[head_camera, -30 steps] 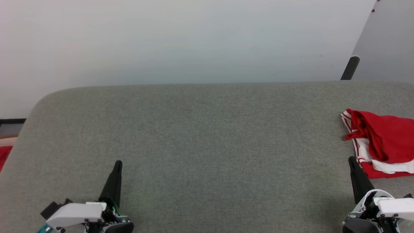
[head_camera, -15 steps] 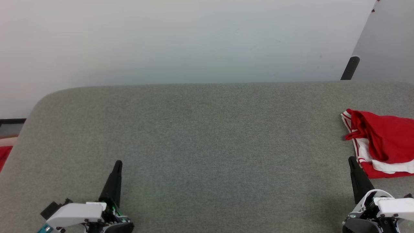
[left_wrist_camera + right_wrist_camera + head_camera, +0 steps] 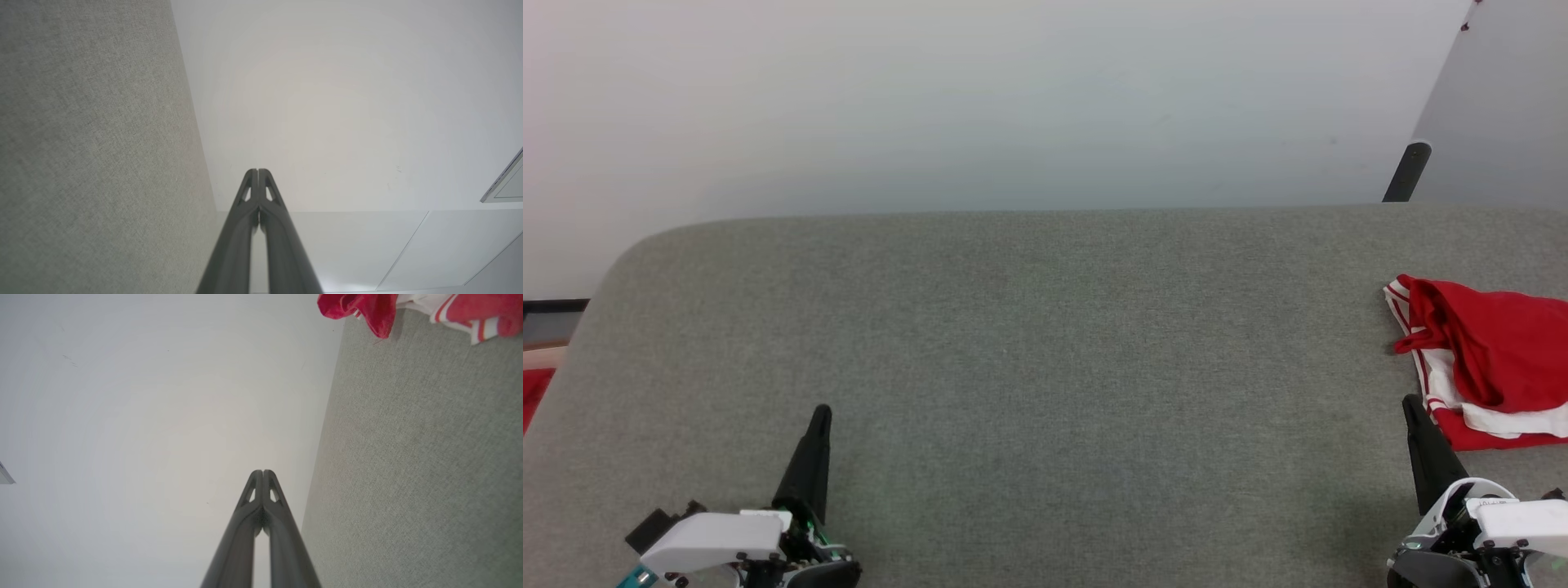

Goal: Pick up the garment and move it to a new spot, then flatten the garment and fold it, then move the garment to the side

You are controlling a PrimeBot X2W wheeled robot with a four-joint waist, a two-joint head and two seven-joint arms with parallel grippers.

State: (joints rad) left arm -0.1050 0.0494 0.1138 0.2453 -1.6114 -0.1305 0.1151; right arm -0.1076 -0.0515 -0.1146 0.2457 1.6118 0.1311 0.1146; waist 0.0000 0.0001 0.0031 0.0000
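The garment [image 3: 1490,359] lies loosely folded at the right edge of the grey table [image 3: 1045,367], red with white and striped trim; its lettering is hidden and part of it runs out of the head view. In the right wrist view the garment [image 3: 412,308] bunches at the top right. My right gripper [image 3: 1409,404] is shut and empty, its tip just left of the garment's near corner, apart from it. Its fingertips [image 3: 262,473] meet in the right wrist view. My left gripper [image 3: 822,411] is shut and empty at the lower left, with its fingertips [image 3: 258,172] pressed together.
A pale wall [image 3: 980,98] rises behind the table's far edge. A dark post [image 3: 1406,171] stands at the back right beside a grey panel [image 3: 1503,106]. Something red [image 3: 533,392] lies off the table's left edge.
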